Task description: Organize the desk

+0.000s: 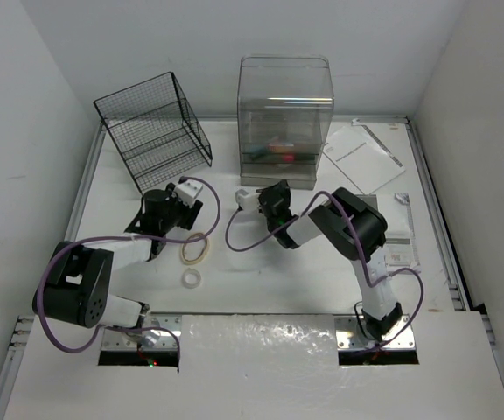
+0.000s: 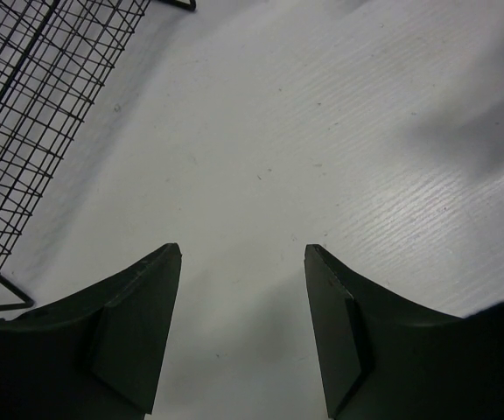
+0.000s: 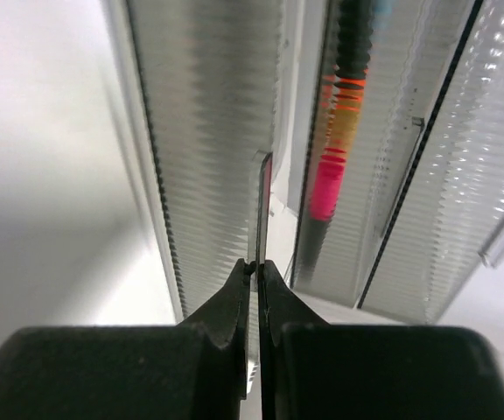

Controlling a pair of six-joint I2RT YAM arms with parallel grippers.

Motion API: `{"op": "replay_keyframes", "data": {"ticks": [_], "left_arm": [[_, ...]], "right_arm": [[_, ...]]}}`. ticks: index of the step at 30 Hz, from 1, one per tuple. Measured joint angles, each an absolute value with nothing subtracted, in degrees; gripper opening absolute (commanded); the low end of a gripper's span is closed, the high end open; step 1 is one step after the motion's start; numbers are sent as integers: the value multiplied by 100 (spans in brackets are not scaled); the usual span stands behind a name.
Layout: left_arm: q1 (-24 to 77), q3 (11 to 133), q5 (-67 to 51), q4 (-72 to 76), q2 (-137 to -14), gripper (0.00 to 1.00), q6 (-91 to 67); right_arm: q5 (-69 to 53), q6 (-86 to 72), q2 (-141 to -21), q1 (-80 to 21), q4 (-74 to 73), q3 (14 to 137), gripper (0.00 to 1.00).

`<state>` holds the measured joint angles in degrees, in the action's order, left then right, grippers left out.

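Note:
The desk (image 1: 269,267) is a white tabletop with a thin raised rim. At its back stands a clear plastic drawer box (image 1: 284,122) with a pink and orange marker (image 3: 326,184) inside. My right gripper (image 3: 258,265) is at the box's front (image 1: 276,187). It is shut on a thin clear tab (image 3: 262,206) that sticks out edge-on from the box's ribbed front. My left gripper (image 2: 243,254) hangs open over bare desk (image 2: 261,131) in front of the black wire basket (image 2: 24,114), with nothing between its fingers (image 1: 175,198).
The wire basket (image 1: 156,127) stands at the back left. Two tape rolls (image 1: 194,248) (image 1: 191,278) lie near the left arm. Papers (image 1: 361,156) lie to the right of the box, and a small card (image 1: 401,238) rests near the right rim.

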<state>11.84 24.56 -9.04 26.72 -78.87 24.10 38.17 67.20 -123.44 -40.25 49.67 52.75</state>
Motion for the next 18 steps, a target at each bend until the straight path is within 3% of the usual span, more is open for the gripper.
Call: {"op": "replay_keyframes", "data": {"ticks": [10, 15, 16, 18], "left_arm": [[1184, 2482, -930, 2668, -7887, 56, 2412], [1184, 2495, -956, 2652, -7889, 57, 2412], [1184, 2499, -963, 2644, -7889, 57, 2414], [1184, 2508, -969, 2630, -7889, 57, 2414]], "right_arm": [[4077, 6235, -11524, -5065, 5286, 3809, 1], [4322, 6241, -11459, -5148, 5516, 3500, 40], [4351, 6237, -11434, -5144, 5494, 3483, 70], [4375, 6101, -11271, -5155, 5382, 3415, 90]]}}
